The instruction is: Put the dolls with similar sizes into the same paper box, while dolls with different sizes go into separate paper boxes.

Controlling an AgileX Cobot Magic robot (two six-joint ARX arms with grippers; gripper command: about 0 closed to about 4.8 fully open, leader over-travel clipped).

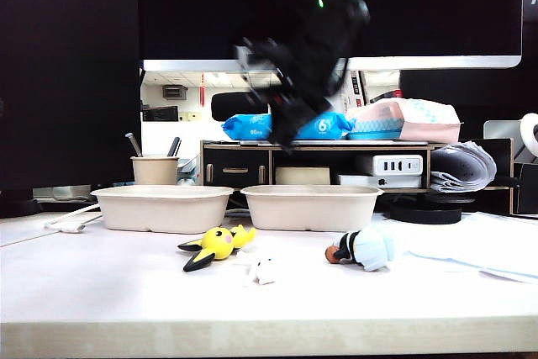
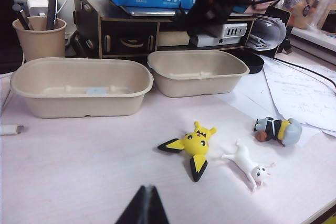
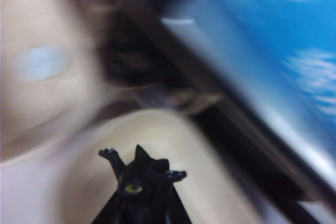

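Pale counter [image 1: 109, 283] fills my near view, its front edge running straight across below the dolls, with a dark organiser shelf [image 1: 235, 166] and monitors closing off the far side. Two paper boxes sit side by side near that shelf: the left paper box [image 1: 161, 208] and the right paper box [image 1: 311, 206], a narrow gap between their rims, the left one with a small pale-blue thing in it, the right one with nothing in it that I can see. A pen cup [image 1: 155, 170] stands just behind the left one. Nearer to me lie three dolls: the yellow doll [image 1: 217, 245] in front of the gap, the tiny white doll [image 1: 261, 269] just right of it and closest to the counter edge, and the pale-blue doll [image 1: 366, 249] on its side further right, next to some loose papers [image 1: 479, 245]. My right hand [image 3: 137, 203] is up in the air above the right box, blurred, pinching the black doll [image 3: 137, 182] between its fingers; its ears and one yellow eye stick out past the tips. My left hand [image 2: 146, 205] hangs in the air at the near left, tips pressed together, well apart from everything. Open counter lies wide on the left and in front of both boxes.
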